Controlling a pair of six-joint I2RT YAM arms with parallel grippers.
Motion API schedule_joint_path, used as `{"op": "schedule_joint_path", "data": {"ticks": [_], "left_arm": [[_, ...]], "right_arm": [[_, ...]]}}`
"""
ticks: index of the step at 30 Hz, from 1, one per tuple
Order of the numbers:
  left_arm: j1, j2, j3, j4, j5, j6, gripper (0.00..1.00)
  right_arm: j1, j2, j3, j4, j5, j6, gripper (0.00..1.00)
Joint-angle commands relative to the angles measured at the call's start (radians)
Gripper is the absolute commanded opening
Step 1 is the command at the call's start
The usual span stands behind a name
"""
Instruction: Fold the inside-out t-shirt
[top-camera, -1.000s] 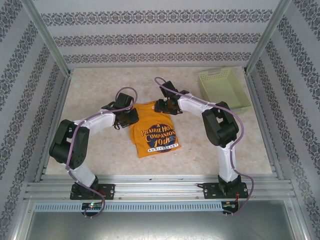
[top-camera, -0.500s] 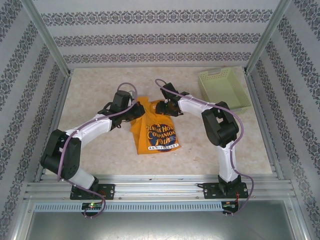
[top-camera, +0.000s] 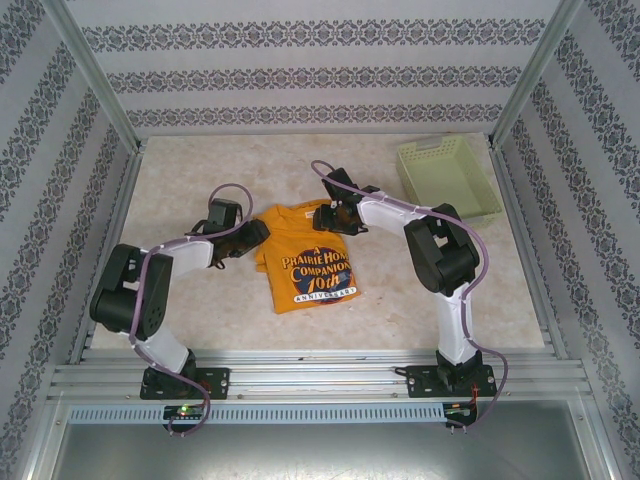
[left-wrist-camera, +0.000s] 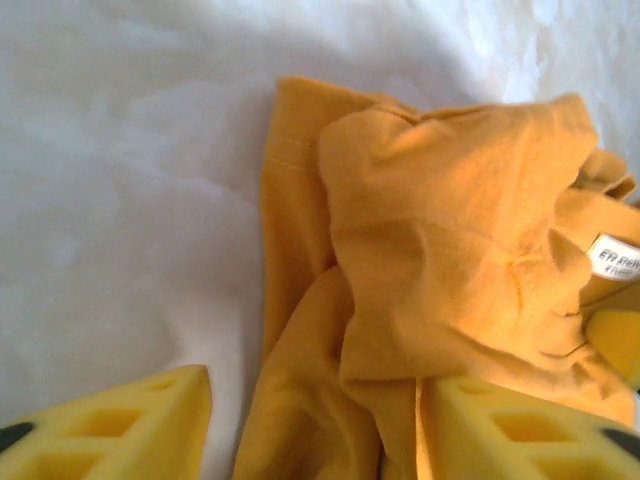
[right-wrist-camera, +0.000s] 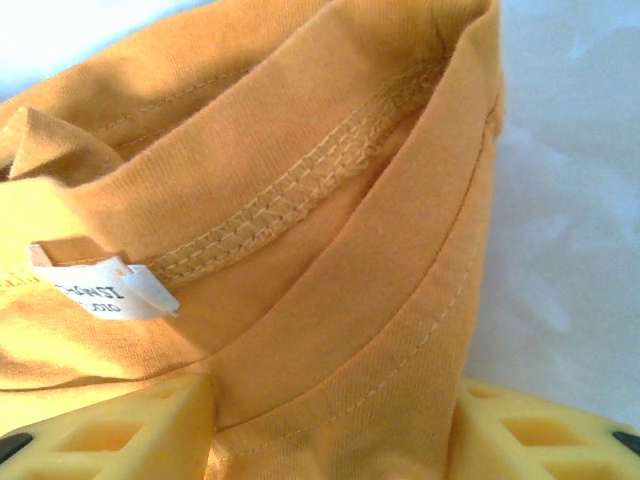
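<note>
The t-shirt (top-camera: 308, 262) lies on the table, orange-yellow, its dark printed graphic facing up. My left gripper (top-camera: 254, 237) is at the shirt's left shoulder. In the left wrist view that gripper (left-wrist-camera: 318, 382) is open, with rumpled cloth (left-wrist-camera: 450, 230) lying between the spread fingers and bare table beside the left finger (left-wrist-camera: 130, 420). My right gripper (top-camera: 326, 217) rests at the collar. In the right wrist view it (right-wrist-camera: 335, 388) is open, the stitched neckband (right-wrist-camera: 330, 170) and a fold of cloth filling the gap between the fingers. A white label (right-wrist-camera: 100, 290) shows inside the collar.
A pale green basket (top-camera: 450, 180) stands at the back right of the table. Metal frame rails (top-camera: 320, 380) run along the near edge, and patterned walls close the sides and back. Bare tabletop (top-camera: 180, 190) lies left of the shirt.
The left gripper, shut on the shirt's left edge and carried towards the middle half a second ago, has opened, let the cloth go and drawn back left. The right arm has stayed put.
</note>
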Motion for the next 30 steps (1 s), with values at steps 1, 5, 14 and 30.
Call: {"op": "schedule_joint_path", "data": {"ticks": [1,5,14,30], "left_arm": [[-0.024,-0.089,0.038,-0.169,-0.116,0.015,0.65],[-0.089,-0.156,0.013,-0.238,-0.153,-0.037,0.68],[-0.189,-0.098,0.049,-0.284,-0.18,-0.109,0.62],[-0.25,-0.043,0.131,-0.163,-0.059,-0.099,0.17]], "right_arm": [[-0.01,-0.034,-0.015,0.005,0.021,-0.003,0.58],[-0.008,-0.028,-0.014,0.006,0.018,0.0,0.58],[-0.006,-0.034,-0.021,0.008,0.022,0.002,0.58],[-0.01,-0.035,-0.045,0.017,0.03,0.007,0.59]]}}
